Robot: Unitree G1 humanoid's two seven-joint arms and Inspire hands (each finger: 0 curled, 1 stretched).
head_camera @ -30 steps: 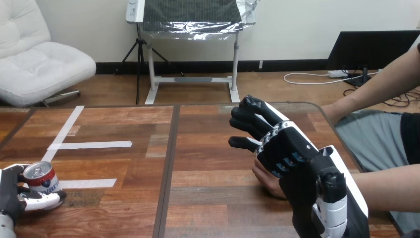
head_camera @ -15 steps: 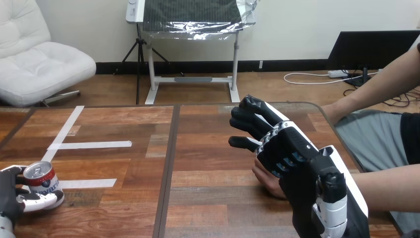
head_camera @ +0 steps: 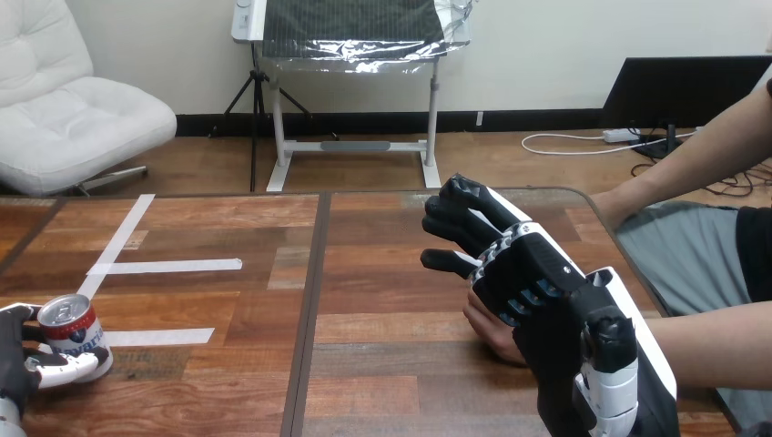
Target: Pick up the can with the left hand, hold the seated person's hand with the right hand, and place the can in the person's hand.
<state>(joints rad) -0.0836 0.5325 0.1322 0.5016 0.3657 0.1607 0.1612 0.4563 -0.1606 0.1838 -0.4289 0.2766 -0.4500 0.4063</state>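
Note:
A red and white can (head_camera: pixel 76 333) stands upright on the wooden table (head_camera: pixel 382 364) near its front left corner. My left hand (head_camera: pixel 13 357) is at the view's left edge, its fingers (head_camera: pixel 64 368) curled round the can's lower part. My right hand (head_camera: pixel 528 282) hangs over the table's right half, its back towards me. The person's hand (head_camera: pixel 490 333) lies on the table just under its palm, and the forearm (head_camera: pixel 710 341) reaches in from the right edge. My right hand hides most of the person's hand, but does not grip it.
Strips of white tape (head_camera: pixel 164 267) mark the table's left half, just beyond the can. A dark seam (head_camera: pixel 309 300) runs down the table's middle. The person's other arm (head_camera: pixel 692 155) rests at the table's far right corner.
My left hand and the can have slid slightly left. My right hand and the person's hand have not moved.

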